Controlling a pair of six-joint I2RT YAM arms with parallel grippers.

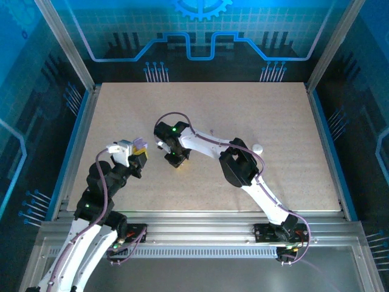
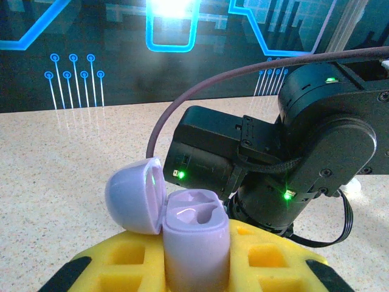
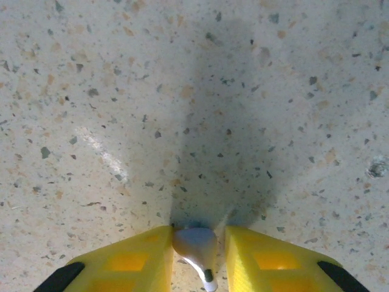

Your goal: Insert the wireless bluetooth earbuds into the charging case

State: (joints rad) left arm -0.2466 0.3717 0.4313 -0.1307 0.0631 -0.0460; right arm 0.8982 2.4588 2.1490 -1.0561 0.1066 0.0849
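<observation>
Yellow right pincer [image 3: 197,236]: pointing straight down, tips at the table, the two padded fingers nearly together and closing around an earbud, not yet gripping it.
Earbud [image 3: 196,243]: pale, rounded body lying loose between the pads, its thin stem with a dark tip pointing to the near side.
Right arm [image 1: 243,164]: rises from the near right base, bends at a dark elbow, then the white forearm reaches left to the middle of the table, where the wrist turns down.
Left pincer [image 2: 197,237]: clamped on the charging case and lifted off the table, facing the right arm's wrist.
Charging case [image 2: 196,249]: lavender body upright between the yellow fingers, two moulded wells on top, both bare.
Lid [image 2: 135,194]: hinged open and tipped over to the left.
Left arm [image 1: 100,182]: folded up from the near left base, wrist to the left of the right pincer.
In the way: the right arm's black wrist housing and a looping cable [image 2: 200,97] just beyond the open case.
Table [image 1: 273,115]: speckled beige.
Small white piece [image 1: 258,148]: lies just beside the right elbow, on its far right side; too small to identify.
</observation>
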